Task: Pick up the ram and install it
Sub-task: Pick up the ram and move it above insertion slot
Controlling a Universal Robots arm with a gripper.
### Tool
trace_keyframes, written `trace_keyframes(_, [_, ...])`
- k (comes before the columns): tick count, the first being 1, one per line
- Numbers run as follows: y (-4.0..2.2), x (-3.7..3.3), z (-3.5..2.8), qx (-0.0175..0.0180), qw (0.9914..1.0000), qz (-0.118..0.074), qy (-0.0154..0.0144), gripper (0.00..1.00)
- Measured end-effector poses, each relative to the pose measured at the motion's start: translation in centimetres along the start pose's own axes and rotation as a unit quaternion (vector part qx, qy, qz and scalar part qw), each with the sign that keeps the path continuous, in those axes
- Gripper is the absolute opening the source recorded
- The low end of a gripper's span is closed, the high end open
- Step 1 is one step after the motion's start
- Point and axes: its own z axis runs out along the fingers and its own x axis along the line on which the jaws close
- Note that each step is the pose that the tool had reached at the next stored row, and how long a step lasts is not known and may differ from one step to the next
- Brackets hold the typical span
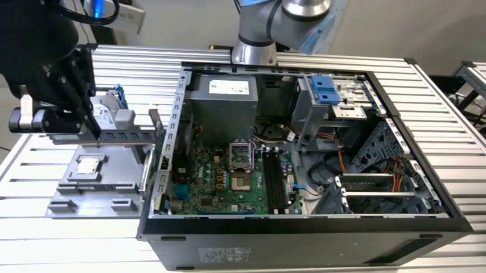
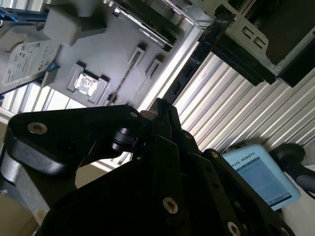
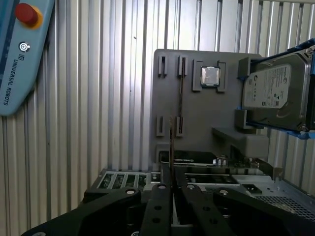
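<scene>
End effector (image 3: 171,183): clenched. In the first wrist view you see its two black fingers (image 3: 156,196) drawn close together on a thin brownish strip seen edge-on, the ram (image 3: 171,147), which sticks straight out from between the tips. Ram position: held off the surface, aimed toward the grey fixture tray (image 3: 206,113), its edge lined up just beside the tray's long narrow groove (image 3: 180,98). On that tray you can note a square processor chip (image 3: 210,76) seated in its pocket and, near it, a silver hard drive (image 3: 273,91) in a blue frame, lying flat. The tray sits on the ribbed metal worktop (image 3: 98,98); a pale blue pendant (image 3: 22,54) with a red button (image 3: 27,14) lies on the same surface, well apart from the tray. In the exterior view the end effector hangs over the tray, to the exterior view's left of the open computer case (image 1: 304,233). Inside the case the green motherboard (image 1: 220,182) lies flat, its long black slots (image 1: 275,176) well apart from the ram.
</scene>
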Motion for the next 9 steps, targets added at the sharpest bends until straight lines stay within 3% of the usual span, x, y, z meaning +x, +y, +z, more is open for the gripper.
trace_keyframes(9, [-1.68, 0.05, 0.00, -0.0001, 1.00000, 0.000, 0.0000, 0.00])
